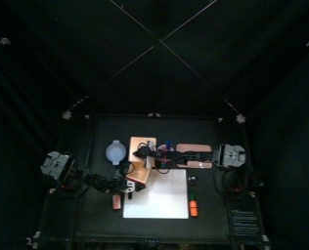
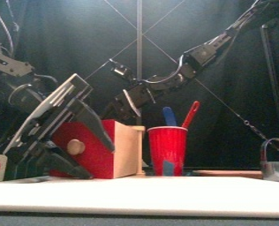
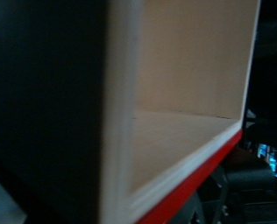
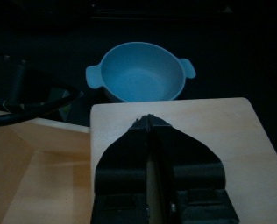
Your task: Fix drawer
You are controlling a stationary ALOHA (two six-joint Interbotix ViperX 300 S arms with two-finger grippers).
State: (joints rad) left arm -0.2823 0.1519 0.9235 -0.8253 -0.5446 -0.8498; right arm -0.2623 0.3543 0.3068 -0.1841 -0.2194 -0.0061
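Observation:
The drawer (image 1: pixel 142 164) is a tan wooden box just left of the table's middle. In the front view its tan casing (image 2: pixel 130 150) stands next to a red-fronted part (image 2: pixel 86 148). My left gripper (image 2: pixel 54 132) reaches it from the left and clasps the red-fronted part. The left wrist view is filled by the tray's tan inside (image 3: pixel 182 105) with a red edge, and my own jaws do not show there. My right gripper (image 4: pixel 147 122) reaches across from the right, its jaws pressed together on the edge of the casing's flat tan panel (image 4: pixel 217 131).
A light blue bowl (image 4: pixel 138 74) sits just beyond the drawer, at the left in the top view (image 1: pixel 114 151). A pinkish tray (image 1: pixel 193 149) lies right of the drawer. A white sheet (image 1: pixel 164 195) lies in front. A red cup (image 2: pixel 168 150) holding utensils stands beside the casing.

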